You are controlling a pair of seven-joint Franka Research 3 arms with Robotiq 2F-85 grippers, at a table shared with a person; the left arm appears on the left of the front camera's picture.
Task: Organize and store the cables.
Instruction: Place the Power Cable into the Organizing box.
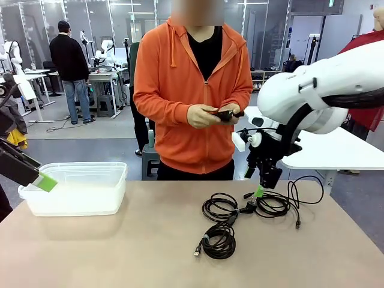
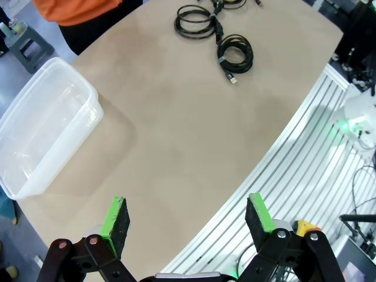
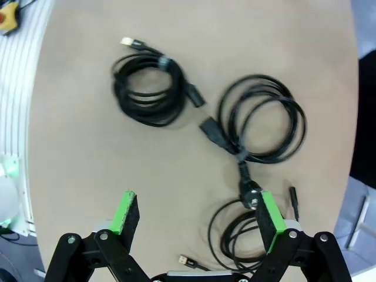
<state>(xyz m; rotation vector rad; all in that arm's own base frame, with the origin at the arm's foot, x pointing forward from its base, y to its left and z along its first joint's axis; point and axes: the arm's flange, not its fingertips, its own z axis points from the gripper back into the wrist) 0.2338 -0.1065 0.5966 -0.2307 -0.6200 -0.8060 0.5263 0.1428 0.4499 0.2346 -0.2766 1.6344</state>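
Three black coiled cables lie on the table: one in the middle (image 1: 220, 207), one nearer the front (image 1: 219, 240), and one to the right (image 1: 273, 204) with a loose loop trailing off. My right gripper (image 1: 259, 192) hangs open well above the right coil. In the right wrist view that coil (image 3: 235, 241) lies between the fingers, and one green pad (image 3: 270, 217) sits beside a plug. The person holds another black cable (image 1: 223, 114) in both hands. My left gripper (image 1: 43, 180) is open and empty (image 2: 187, 217) at the far left.
A clear plastic container (image 1: 75, 189) stands at the table's left, off to the side of my left gripper; its rim (image 2: 41, 129) looks bare inside. The person in an orange hoodie (image 1: 192, 90) stands at the far edge. A white side table (image 1: 336, 150) lies behind the right arm.
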